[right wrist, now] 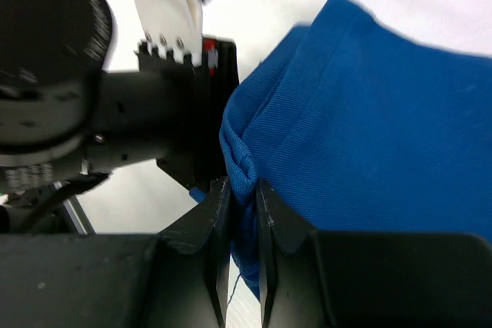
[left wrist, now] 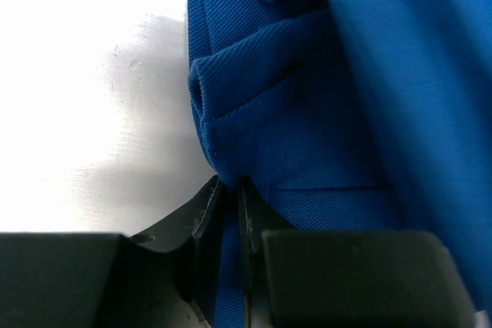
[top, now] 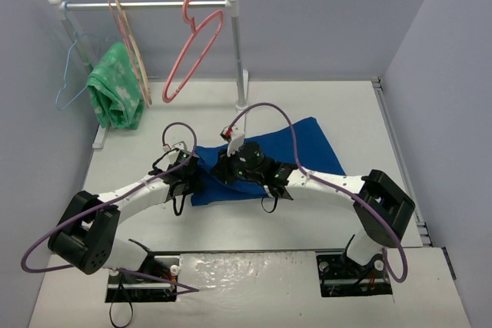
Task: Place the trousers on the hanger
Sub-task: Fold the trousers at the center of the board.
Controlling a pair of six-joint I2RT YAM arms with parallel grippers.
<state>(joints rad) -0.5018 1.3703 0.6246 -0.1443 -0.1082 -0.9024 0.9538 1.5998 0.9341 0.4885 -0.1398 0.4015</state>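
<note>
My left gripper (left wrist: 231, 190) and right gripper (right wrist: 242, 190) each clamp trousers (top: 307, 147) edge, mid tabletop (top: 346, 105), side by side: spreads cloth for draping over hanger (top: 192, 51).

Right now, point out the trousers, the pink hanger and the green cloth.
trousers (top: 307, 146): top view, flat cloth toward its far right corner.
pink hanger (top: 167, 96): top view, its lower rounded corner.
green cloth (top: 115, 90): top view, middle of the hanging bundle.

Bright, even overhead light blows the flat white table (left wrist: 77, 51) out to glare in the left wrist view, throws only soft grey shadows, and leaves the weave of the royal-blue soft cloth trousers (left wrist: 323, 113) crisp, while the nearest parts blur
</note>
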